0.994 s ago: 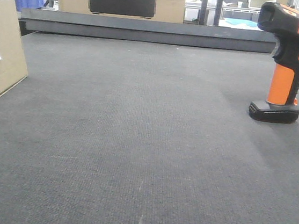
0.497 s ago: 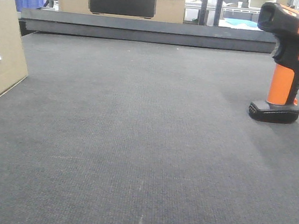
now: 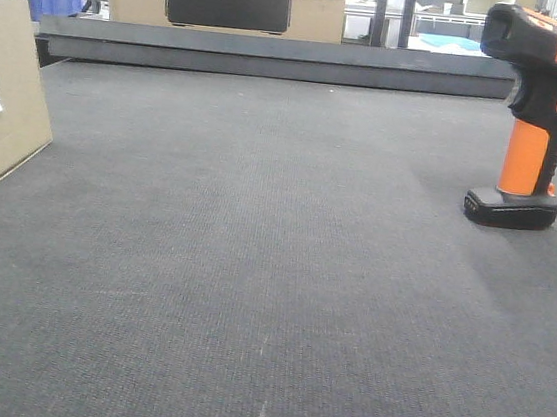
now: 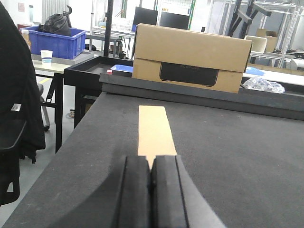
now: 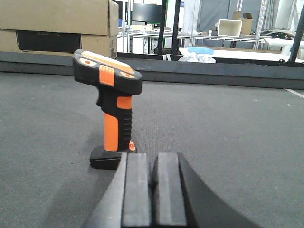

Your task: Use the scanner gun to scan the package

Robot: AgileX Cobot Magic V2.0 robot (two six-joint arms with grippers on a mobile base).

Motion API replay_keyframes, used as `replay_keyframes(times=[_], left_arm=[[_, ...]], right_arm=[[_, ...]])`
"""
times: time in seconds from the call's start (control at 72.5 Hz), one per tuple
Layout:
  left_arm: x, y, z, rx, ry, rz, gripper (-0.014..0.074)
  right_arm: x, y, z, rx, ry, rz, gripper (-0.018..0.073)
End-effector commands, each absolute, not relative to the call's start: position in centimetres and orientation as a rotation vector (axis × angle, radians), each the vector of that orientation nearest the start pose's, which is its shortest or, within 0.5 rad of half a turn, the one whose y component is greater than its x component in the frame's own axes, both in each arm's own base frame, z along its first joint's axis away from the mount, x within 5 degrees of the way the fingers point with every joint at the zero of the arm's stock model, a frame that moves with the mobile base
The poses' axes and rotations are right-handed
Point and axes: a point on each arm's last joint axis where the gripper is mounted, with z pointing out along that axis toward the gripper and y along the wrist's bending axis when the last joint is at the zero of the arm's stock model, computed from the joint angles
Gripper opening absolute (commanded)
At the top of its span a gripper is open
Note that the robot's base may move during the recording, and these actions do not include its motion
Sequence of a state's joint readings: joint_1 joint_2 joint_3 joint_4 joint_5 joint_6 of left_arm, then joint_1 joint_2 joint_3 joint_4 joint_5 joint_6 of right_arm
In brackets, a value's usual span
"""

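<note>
Dark grey carpet-like counter [image 3: 252,266] fills the foreground, with a raised black ledge [image 3: 276,57] along its far edge. Behind the ledge sits a large tan box [image 4: 190,57] with a dark rectangular panel. Blue plastic bin [image 4: 54,42] on a side table at left, white cup [image 4: 46,56] beside it, dark bag [image 4: 57,23] in the bin. Black tray table [image 4: 92,71] next to the box. Metal shelving frames [image 4: 266,19] and white tabletops [image 5: 228,52] further back. Bright, even indoor light.
</note>
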State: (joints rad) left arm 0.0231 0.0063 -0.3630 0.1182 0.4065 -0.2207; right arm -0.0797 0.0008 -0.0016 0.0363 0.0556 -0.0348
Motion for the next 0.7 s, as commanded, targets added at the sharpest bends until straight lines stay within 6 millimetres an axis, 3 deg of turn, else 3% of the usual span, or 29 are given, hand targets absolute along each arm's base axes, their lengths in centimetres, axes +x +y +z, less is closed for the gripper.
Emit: replay_keyframes(times=[0.0,0.469,0.69], left_arm=[[2.5,0.5,29.5,-0.144,1.507,-0.035,-0.0111],[2.5,0.5,29.5,-0.146,1.513,-0.037,-0.0111],[4.1,0.2,26.9,-0.115,1.405,-0.067,-0.0111]], right_arm=[[5.6,-0.5,21.0,0.062,1.513,-0.070,-0.0167],[5.6,-0.5,21.0,0.062,1.513,-0.070,-0.0167],[5.6,-0.5,21.0,0.062,1.513,-0.070,-0.0167]])
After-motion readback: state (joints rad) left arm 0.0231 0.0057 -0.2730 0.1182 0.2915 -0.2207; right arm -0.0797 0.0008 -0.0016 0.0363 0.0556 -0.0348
